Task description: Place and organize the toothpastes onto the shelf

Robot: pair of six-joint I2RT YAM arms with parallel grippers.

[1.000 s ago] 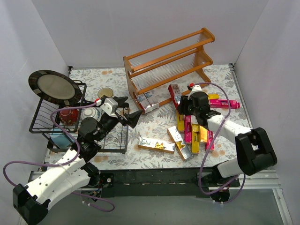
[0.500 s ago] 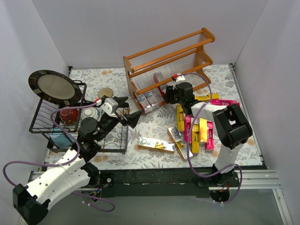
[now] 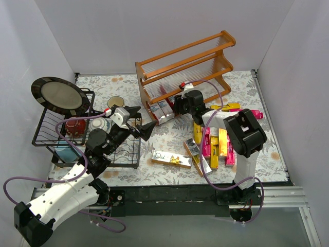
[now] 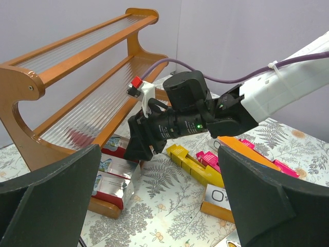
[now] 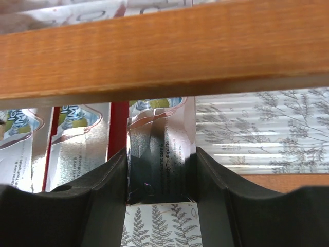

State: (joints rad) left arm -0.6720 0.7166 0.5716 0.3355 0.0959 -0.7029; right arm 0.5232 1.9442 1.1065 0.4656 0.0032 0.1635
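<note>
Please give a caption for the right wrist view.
Right gripper holds a silver toothpaste carton at the wooden shelf.

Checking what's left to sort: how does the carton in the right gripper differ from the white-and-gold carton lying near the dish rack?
The held carton is clamped in the right gripper at the shelf's bottom tier; the white-and-gold carton lies flat on the table, ungripped. The held carton is silver with green print, like the shelved cartons beside it; the other is white with a gold end. Both are long, narrow cartons.
</note>
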